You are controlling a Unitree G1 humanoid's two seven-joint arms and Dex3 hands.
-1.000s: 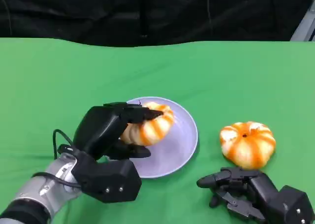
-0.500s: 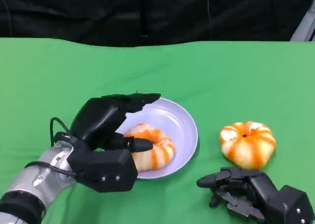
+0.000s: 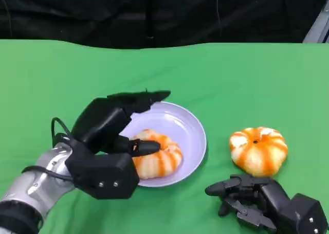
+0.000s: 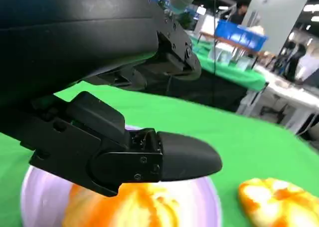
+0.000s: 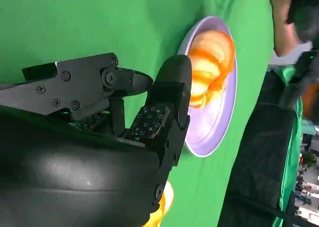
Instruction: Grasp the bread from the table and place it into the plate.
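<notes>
Looking down from the head camera, I see one bread [image 3: 157, 159] lying in the near part of the lilac plate [image 3: 191, 128], while my left hand [image 3: 108, 136] hovers at the plate's left edge with its fingers spread wide and nothing between them, one finger reaching over the far rim and another just above the bread. A second bread [image 3: 258, 150] sits on the green table [image 3: 247, 79] to the right of the plate, apart from it, and my right hand [image 3: 257, 200] rests on the cloth just near of that piece, fingers loosely apart and gripping nothing.
</notes>
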